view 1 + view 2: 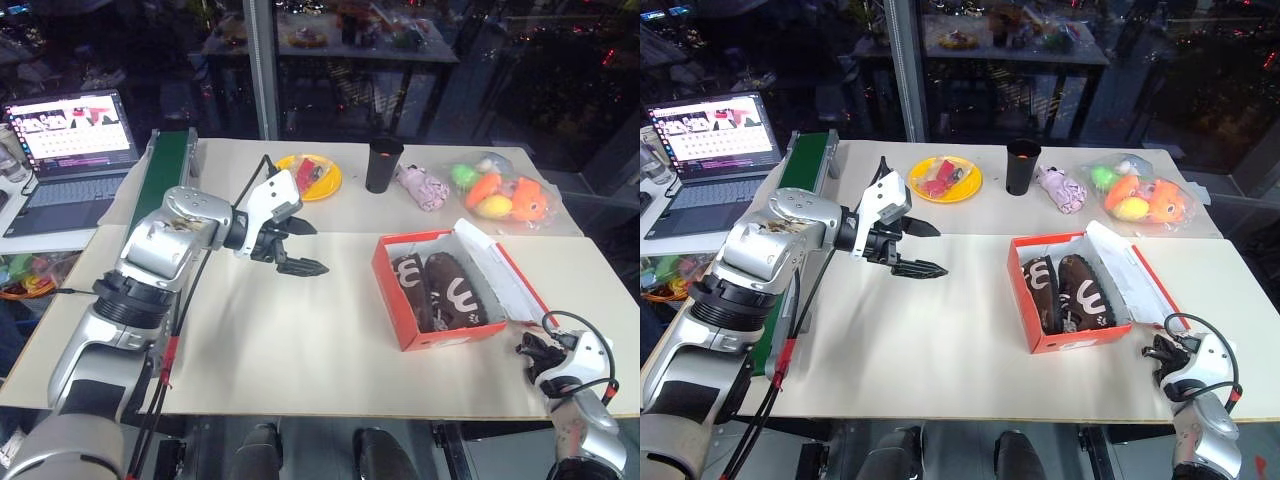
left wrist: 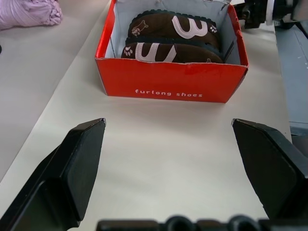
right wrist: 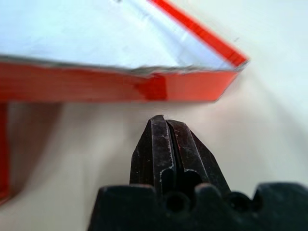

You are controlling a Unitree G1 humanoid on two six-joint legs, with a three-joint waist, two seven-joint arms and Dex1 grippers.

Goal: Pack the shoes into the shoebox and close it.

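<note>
The shoebox, red-orange cardboard printed "furlong shoes" in white, sits at centre right of the head view on the pale table, lid open. Inside lie the shoes, dark brown and soft-looking, with white curved marks and small paw prints. Lower right, the right gripper is pinched shut just beside the lid; the left gripper, centre left, gapes wide, empty.
</note>
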